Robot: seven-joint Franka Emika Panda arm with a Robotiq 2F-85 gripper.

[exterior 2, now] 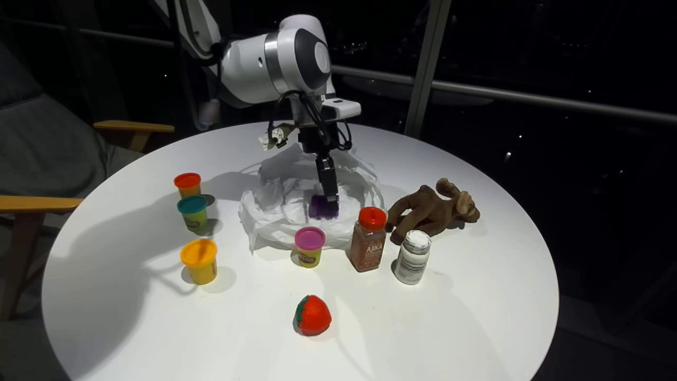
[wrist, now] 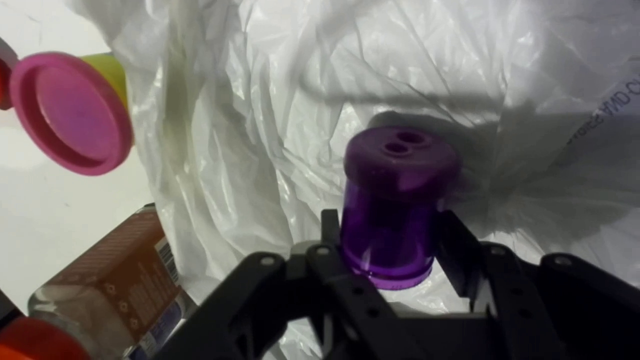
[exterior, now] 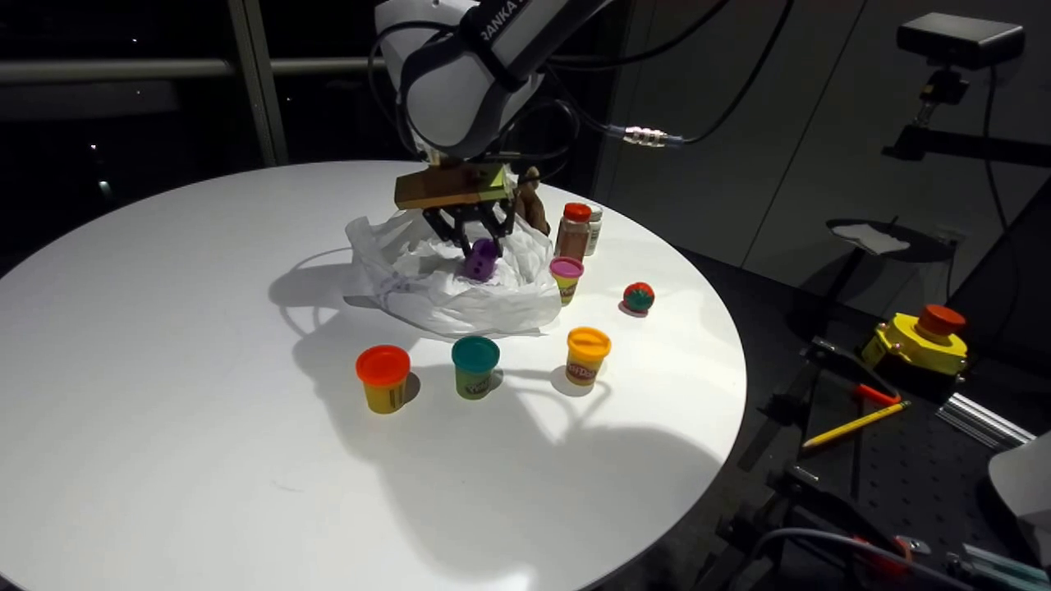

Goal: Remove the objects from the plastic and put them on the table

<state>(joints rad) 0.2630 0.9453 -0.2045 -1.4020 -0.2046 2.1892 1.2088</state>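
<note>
Ok so the pincer (wrist: pixel 387 225) is down over the wrinkly white plastic bag (exterior: pixel 468 316), and in the wrist view it's got the little purple jar (wrist: pixel 397 172) pinched between its fingers (wrist: pixel 452 245), one snug on each side. The jar's tipped over rather than upright, with the lid end poking out past the fingertips and two holes showing in it. It's inside the ring of crumpled bag walls, though I can't tell if it's resting on the plastic or hanging just above. On the round white tabletop (exterior: pixel 205 410) there's a row of upright tubs: a red-lidded tub (exterior: pixel 383 379), an orange-lidded tub (exterior: pixel 587 355), and a teal-lidded tub (exterior: pixel 475 367) between them. A pink-lidded tub (exterior 2: pixel 309 246) stands just beside the bag, and next along in an exterior view is a red-capped seasoning jar (exterior 2: pixel 368 243) with a white bottle (exterior 2: pixel 413 257) right by it. The brown plush animal (exterior 2: pixel 431 209) is sprawled out near those two, also close to the bag. A toy strawberry (exterior 2: pixel 316 316) sits by itself, well apart from the bag. Off to the side in an exterior view you can spot a yellow box with a red button (exterior: pixel 915 349) and a yellow pencil (exterior: pixel 855 424).
</note>
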